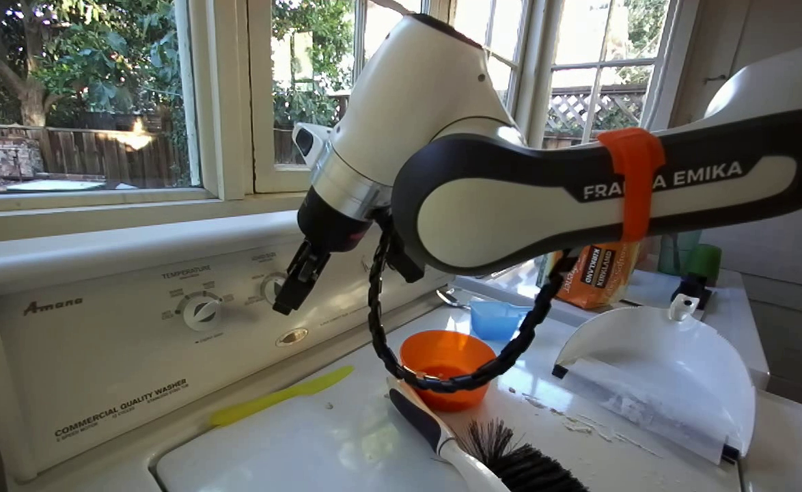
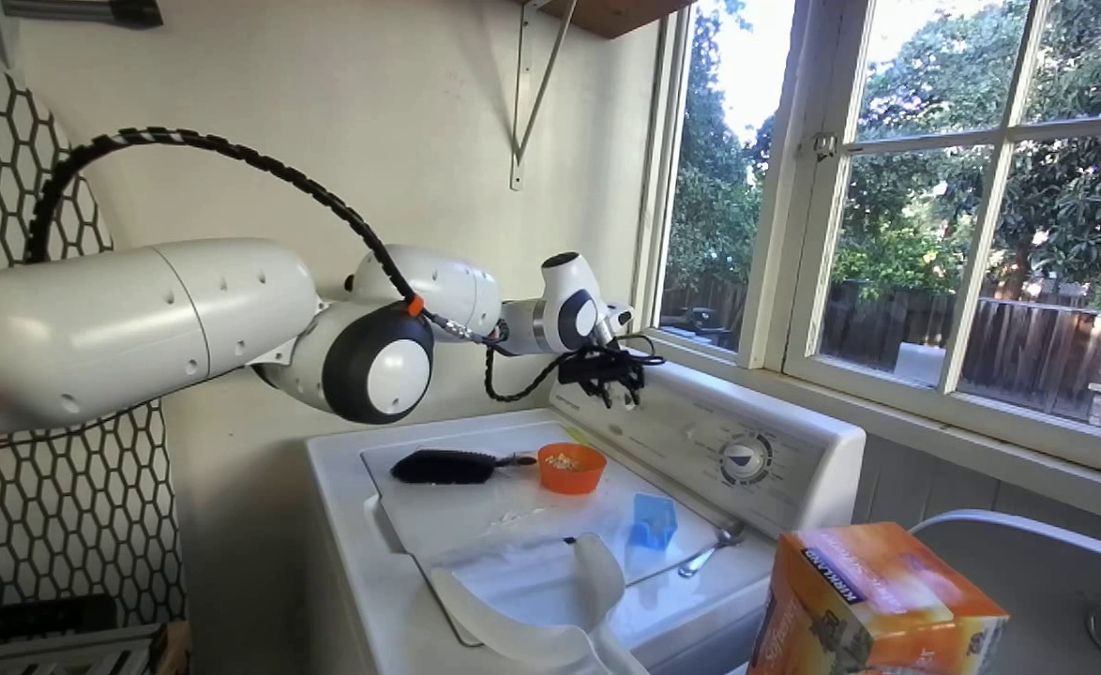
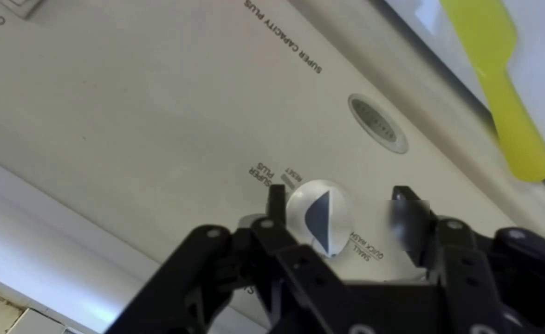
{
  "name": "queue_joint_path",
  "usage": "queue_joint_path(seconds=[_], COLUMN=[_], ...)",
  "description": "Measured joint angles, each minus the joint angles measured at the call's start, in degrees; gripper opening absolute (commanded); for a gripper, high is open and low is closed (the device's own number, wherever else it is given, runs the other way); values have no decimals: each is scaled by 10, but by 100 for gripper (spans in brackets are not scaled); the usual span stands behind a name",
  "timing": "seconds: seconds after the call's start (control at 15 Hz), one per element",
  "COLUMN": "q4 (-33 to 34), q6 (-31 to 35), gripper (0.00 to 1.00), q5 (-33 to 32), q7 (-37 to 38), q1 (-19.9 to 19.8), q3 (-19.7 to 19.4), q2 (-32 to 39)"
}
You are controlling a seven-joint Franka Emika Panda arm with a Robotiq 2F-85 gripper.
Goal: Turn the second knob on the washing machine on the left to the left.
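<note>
Washing machine (image 1: 292,437): an Amana, which carries the control panel (image 1: 128,335) along its back. In both exterior views the arm (image 1: 544,205) reaches over it, bent down toward the panel. Judged from this pose, the approach is all but done.

Hand (image 3: 340,204): released, its fingers (image 3: 277,204) spread and nothing held between them. A grip remains to be made, if the job is done by pinching (a push with one finger might also serve).

Temperature knob (image 1: 203,312): nearest the brand name (image 1: 52,306), taken as first in the row; the hand is off to its side, not working on it.

Second knob (image 3: 321,217): next along the panel, and the task's thing. In the wrist view it sits between the fingertips, just beside one and apart from the other; contact with the nearer cannot be told. The turn to the left is judged not yet begun, as nothing grasps the knob, though a single moment cannot prove it.

Dark wedge (image 3: 319,222) on its face: presumably the pointer. Which setting it marks cannot be read with confidence, so it gives no check on progress. Left to do: grip, rotate, let go.
</note>
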Motion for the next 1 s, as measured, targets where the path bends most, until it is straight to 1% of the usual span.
queue_joint_path(seconds=[0.2,0.27,0.4,0.73,1.0], q4=[0,0,0,1,1], q6=[16,20,23,23,23], gripper=[7,1,5,5,5], q5=[3,4,9,39,81], q7=[3,5,8,20,38], q1=[-3,-5,-8,-20,-39], q3=[4,4,9,30,62], q2=[2,2,1,0,0])
